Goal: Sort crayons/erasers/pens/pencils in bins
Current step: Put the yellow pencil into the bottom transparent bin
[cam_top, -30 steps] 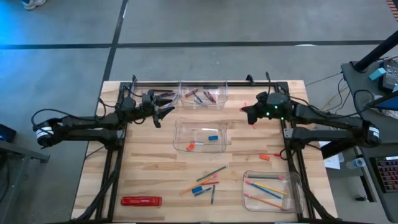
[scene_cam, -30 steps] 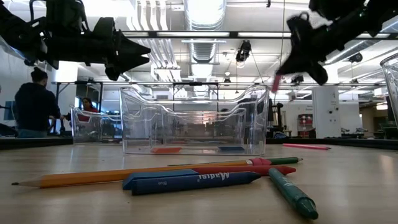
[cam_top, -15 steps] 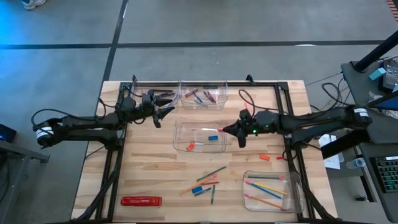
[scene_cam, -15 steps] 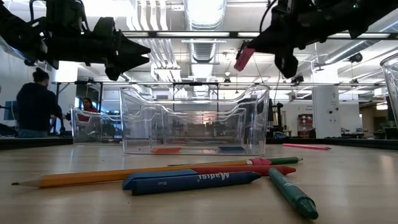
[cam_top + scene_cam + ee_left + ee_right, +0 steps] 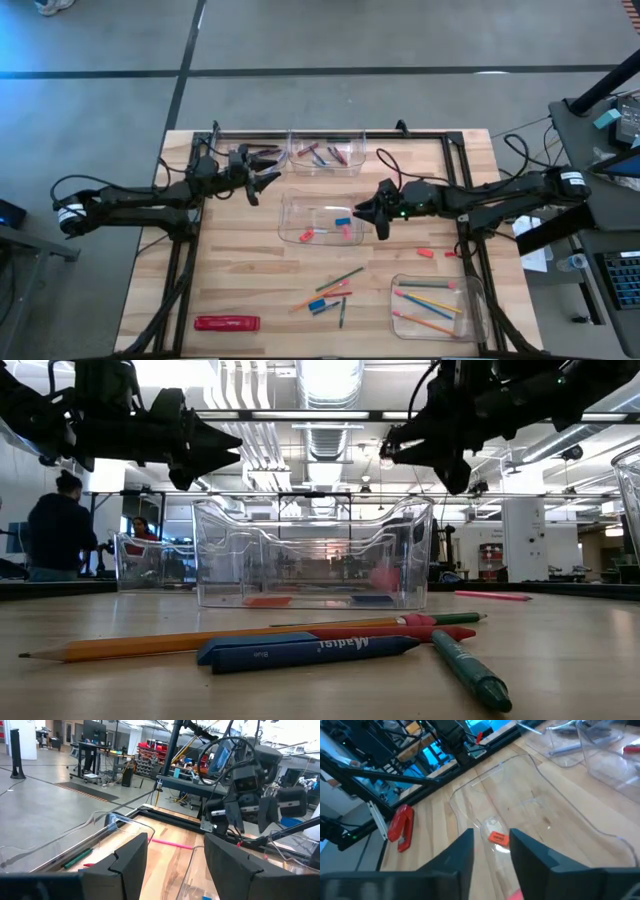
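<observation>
My right gripper (image 5: 377, 213) hangs open and empty above the right end of the middle clear bin (image 5: 290, 205); the right wrist view looks down into that bin between the spread fingers (image 5: 491, 835). In the bin are a pink eraser (image 5: 347, 232), blurred in the low view (image 5: 383, 576), a blue eraser (image 5: 343, 220) and an orange-red eraser (image 5: 307, 235). My left gripper (image 5: 262, 182) waits open and empty at the far left, beside a bin with dark pens (image 5: 262, 155).
A far bin (image 5: 327, 165) holds crayons. A near-right bin (image 5: 400, 285) holds pencils. Loose pencils (image 5: 340, 280), a blue crayon (image 5: 322, 305) and a dark pen (image 5: 342, 314) lie near the front. A red stapler lies front left. Two red erasers (image 5: 425, 253) lie right of the middle bin.
My right gripper has gone from the far right toward the middle bin with a pink eraser between its fingers, then let go of it. The eraser has dropped into the right part of the bin. My left arm has kept still.
</observation>
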